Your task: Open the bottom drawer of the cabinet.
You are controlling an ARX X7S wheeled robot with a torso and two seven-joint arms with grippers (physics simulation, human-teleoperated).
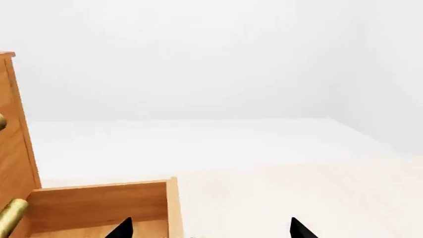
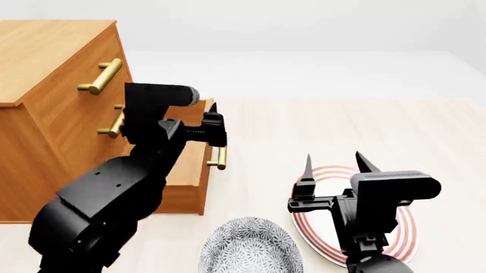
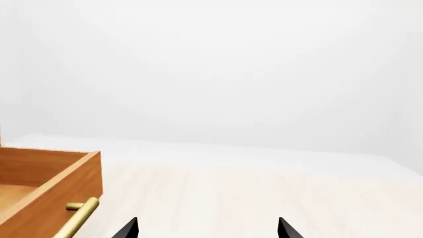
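The orange-brown cabinet (image 2: 53, 85) stands at the left. Its bottom drawer (image 2: 186, 185) is pulled out, and its brass handle (image 2: 220, 158) faces the right. My left gripper (image 2: 211, 116) hovers over the drawer's front edge, open and empty. In the left wrist view the drawer (image 1: 99, 203) lies below the gripper (image 1: 211, 233), with one fingertip (image 1: 122, 229) over the drawer's inside and the other past its front. My right gripper (image 2: 332, 165) is open and empty to the right of the drawer. The right wrist view shows the drawer (image 3: 46, 188) and its handle (image 3: 76, 218) beside that gripper (image 3: 208, 230).
A white plate with red rings (image 2: 402, 233) lies on the pale surface under my right gripper. A grey patterned bowl (image 2: 251, 247) sits at the front, between the arms. The two upper drawers' brass handles (image 2: 102, 77) stick out of the cabinet's front.
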